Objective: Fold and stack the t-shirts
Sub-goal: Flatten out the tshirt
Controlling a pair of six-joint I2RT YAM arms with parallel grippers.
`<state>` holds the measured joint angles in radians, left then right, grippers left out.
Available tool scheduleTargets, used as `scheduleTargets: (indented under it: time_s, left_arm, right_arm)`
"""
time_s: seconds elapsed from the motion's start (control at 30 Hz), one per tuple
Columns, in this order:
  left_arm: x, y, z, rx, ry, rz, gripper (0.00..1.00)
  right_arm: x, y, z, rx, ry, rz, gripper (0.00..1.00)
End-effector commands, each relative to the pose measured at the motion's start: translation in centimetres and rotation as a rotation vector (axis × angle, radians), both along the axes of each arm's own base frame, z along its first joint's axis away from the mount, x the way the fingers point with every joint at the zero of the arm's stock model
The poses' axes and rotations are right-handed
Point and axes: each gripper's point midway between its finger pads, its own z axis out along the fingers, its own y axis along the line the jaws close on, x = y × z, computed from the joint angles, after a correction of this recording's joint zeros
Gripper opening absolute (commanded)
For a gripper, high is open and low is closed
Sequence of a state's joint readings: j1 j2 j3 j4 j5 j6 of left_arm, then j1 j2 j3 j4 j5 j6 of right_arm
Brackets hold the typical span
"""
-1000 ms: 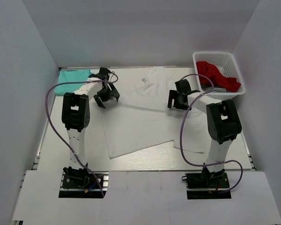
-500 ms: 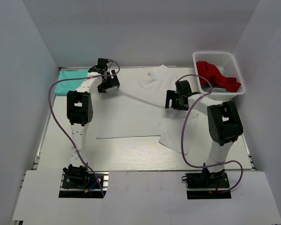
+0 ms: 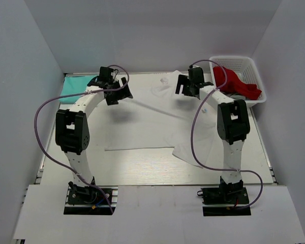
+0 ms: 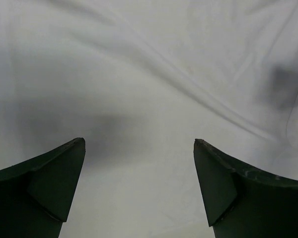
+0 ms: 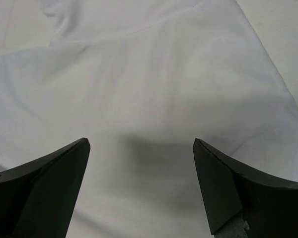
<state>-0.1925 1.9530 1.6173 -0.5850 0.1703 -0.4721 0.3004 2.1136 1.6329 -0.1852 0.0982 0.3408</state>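
The white t-shirt (image 3: 152, 122) lies spread over the middle of the table, its near edge in a straight line. The mint-teal t-shirt (image 3: 71, 87) lies folded at the far left corner. My left gripper (image 3: 117, 95) is open and empty over the shirt's far left part; the left wrist view shows white cloth (image 4: 139, 99) between the fingers. My right gripper (image 3: 187, 87) is open and empty over the shirt's far right part, near its collar; the right wrist view shows white cloth (image 5: 139, 89) below.
A white plastic basket (image 3: 244, 62) holding red cloth (image 3: 234, 81) stands at the far right corner, close to my right arm. Grey walls enclose the table on three sides. Purple cables loop beside both arms.
Both arms have swung toward the far edge of the table. The shirt's near edge, slanted a second ago, now lies in a straight line, and both grippers are still open.
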Motion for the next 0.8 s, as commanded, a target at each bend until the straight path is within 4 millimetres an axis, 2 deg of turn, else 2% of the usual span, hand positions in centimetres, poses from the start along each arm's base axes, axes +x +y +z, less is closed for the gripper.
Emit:
scheduleTargets:
  time_s: [0.0, 0.03, 0.1, 0.17, 0.23, 0.27, 0.33, 0.37, 0.53, 0.67, 0.7, 0.77]
  left_arm:
    - [-2.8, -1.1, -2.2, -0.078, 0.07, -0.03, 1.0]
    - [-4.1, -0.8, -3.6, -0.072, 0.108, -0.029, 1.0]
    - [-5.3, -0.6, -5.3, -0.065, 0.149, -0.027, 1.0]
    - [-7.1, 0.2, -7.3, -0.031, 0.215, -0.009, 1.0]
    - [-9.0, 1.0, -9.2, -0.029, 0.289, 0.022, 1.0]
    - [-9.8, 1.1, -9.9, -0.025, 0.311, 0.023, 1.0]
    - [-10.8, 1.6, -11.0, -0.026, 0.345, 0.044, 1.0]
    - [-10.7, 2.1, -11.2, -0.003, 0.34, 0.058, 1.0]
    - [-11.3, 3.5, -12.3, 0.072, 0.386, 0.096, 1.0]
    - [-10.2, 4.5, -12.2, 0.143, 0.382, 0.096, 1.0]
    - [-9.3, 4.5, -11.3, 0.152, 0.358, 0.091, 1.0]
    - [-8.8, 4.5, -10.7, 0.154, 0.345, 0.083, 1.0]
  right_arm:
    - [1.6, -0.3, -1.9, 0.014, 0.041, -0.004, 0.9]
    - [2.2, 0.1, -2.5, 0.018, 0.05, 0.009, 0.9]
    - [3.2, 0.0, -3.0, 0.014, 0.052, 0.002, 0.9]
    - [4.2, -0.8, -3.7, 0.007, 0.056, -0.033, 0.9]
    - [4.5, -1.3, -4.2, 0.003, 0.062, -0.065, 0.9]
    - [4.6, -2.2, -4.8, 0.015, 0.077, -0.104, 0.9]
    - [4.4, -2.7, -5.8, 0.016, 0.104, -0.129, 0.9]
    - [4.4, -3.6, -6.6, 0.018, 0.128, -0.151, 0.9]
    - [4.4, -4.6, -8.6, 0.041, 0.178, -0.196, 0.9]
    - [5.0, -4.9, -7.9, 0.05, 0.16, -0.197, 0.9]
    - [5.0, -4.6, -7.7, 0.054, 0.158, -0.191, 0.9]
    - [5.3, -4.3, -6.7, 0.061, 0.132, -0.158, 0.9]
